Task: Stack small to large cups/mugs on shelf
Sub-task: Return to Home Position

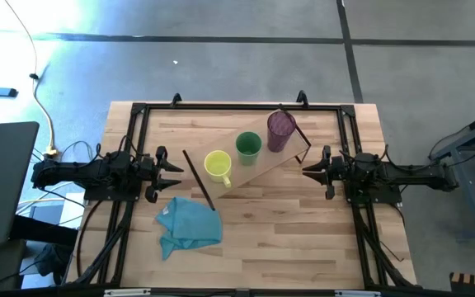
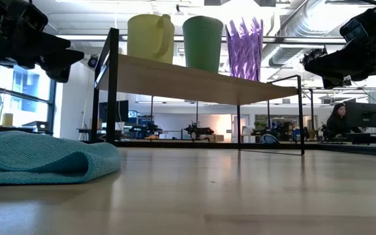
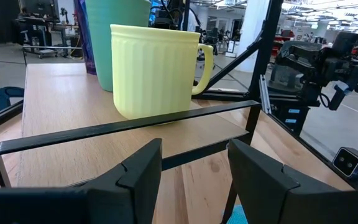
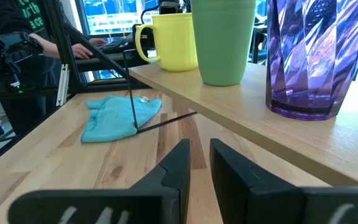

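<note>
The shelf (image 1: 258,169) is a light-wood board on thin black legs, lying slantwise on the table. Three vessels stand on it in a row: the yellow mug (image 1: 218,165) at the left end, the green cup (image 1: 248,147) in the middle, and the purple tumbler (image 1: 281,130) at the far right end. All three are upright on their bases. My left gripper (image 1: 177,172) hovers open just left of the mug (image 3: 157,68). My right gripper (image 1: 308,170) hovers shut off the shelf's right end, near the tumbler (image 4: 312,56).
A crumpled teal cloth (image 1: 190,223) lies on the tabletop in front of the shelf's left end. The shelf's black end leg (image 3: 135,124) crosses right in front of my left fingers. A black frame (image 1: 237,106) runs round the table's far part. A person sits in the room beyond (image 2: 338,121).
</note>
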